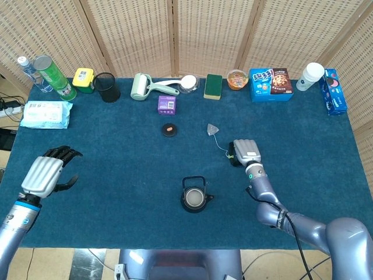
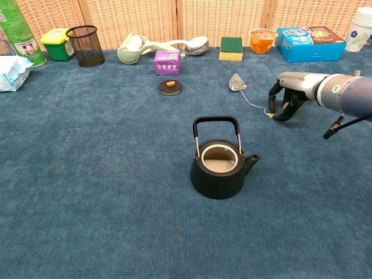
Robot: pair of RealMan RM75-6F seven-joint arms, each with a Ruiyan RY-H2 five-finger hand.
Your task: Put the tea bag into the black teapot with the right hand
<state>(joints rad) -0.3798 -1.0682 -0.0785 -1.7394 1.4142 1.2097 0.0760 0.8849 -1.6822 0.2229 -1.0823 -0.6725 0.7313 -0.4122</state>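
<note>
The tea bag [image 1: 212, 129] [image 2: 236, 82] lies flat on the blue cloth, and its string runs to a yellow-green tag [image 2: 270, 114]. My right hand [image 1: 245, 151] [image 2: 286, 100] arches over that tag with its fingertips down on the cloth; thumb and fingers stand a little apart, and the tag shows just under the thumb. The black teapot [image 1: 194, 198] [image 2: 220, 165] stands lidless and upright, nearer than the tea bag and to its left, handle up. My left hand [image 1: 45, 172] hovers at the left with fingers apart, holding nothing.
The teapot's lid [image 1: 169, 129] [image 2: 170, 86] lies behind the pot. Along the back edge stand a mesh cup [image 2: 85, 46], a purple box [image 2: 166, 62], a green sponge [image 2: 231, 48], a blue snack box [image 2: 309, 43] and paper cups [image 1: 310, 76].
</note>
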